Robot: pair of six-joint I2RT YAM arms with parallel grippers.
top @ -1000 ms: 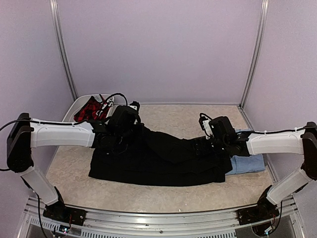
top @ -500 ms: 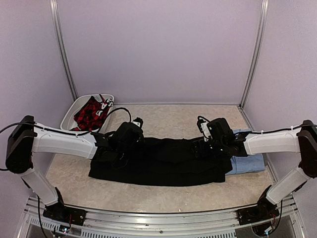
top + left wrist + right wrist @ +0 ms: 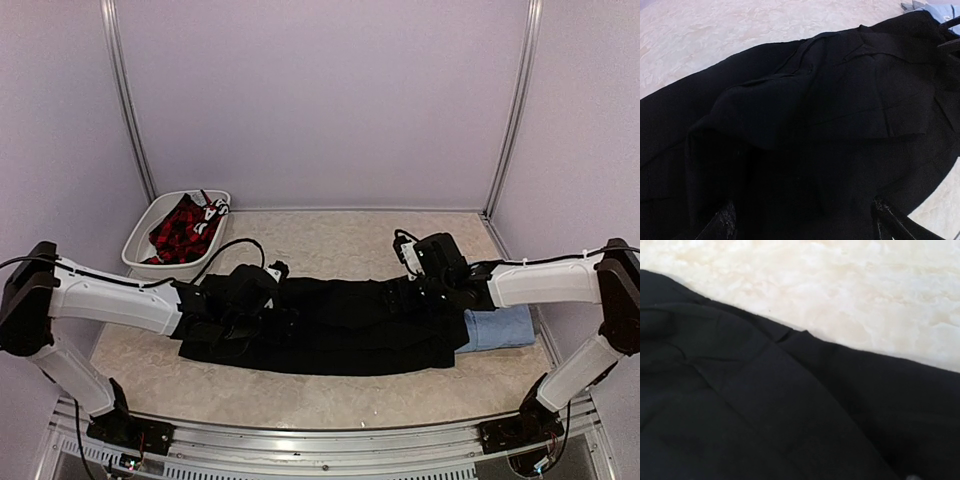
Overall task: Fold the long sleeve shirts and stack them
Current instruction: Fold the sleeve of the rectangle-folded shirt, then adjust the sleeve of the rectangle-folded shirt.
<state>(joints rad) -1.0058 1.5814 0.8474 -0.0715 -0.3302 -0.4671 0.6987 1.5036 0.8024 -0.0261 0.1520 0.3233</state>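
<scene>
A black long sleeve shirt [image 3: 330, 330] lies folded into a long band across the table, and it fills the left wrist view [image 3: 830, 115] and the right wrist view [image 3: 740, 420]. A folded light blue shirt [image 3: 503, 328] lies at its right end, partly under it, with a corner showing [image 3: 946, 14]. My left gripper [image 3: 238, 322] hovers low over the black shirt's left part; the left gripper [image 3: 805, 225] is open, fingertips [image 3: 724, 222] wide apart, nothing between them. My right gripper [image 3: 432, 288] sits low over the shirt's right part, open. Its fingers are out of its own view.
A white basket [image 3: 137, 240] with red plaid cloth [image 3: 180, 228] stands at the back left. The beige marbled tabletop [image 3: 340, 235] shows behind and in front of the shirts. Metal frame posts and lilac walls close the back and sides.
My left gripper came down and nearer with the lifted black cloth, then opened and let it go; the fold now lies flat. The right gripper barely moved.
</scene>
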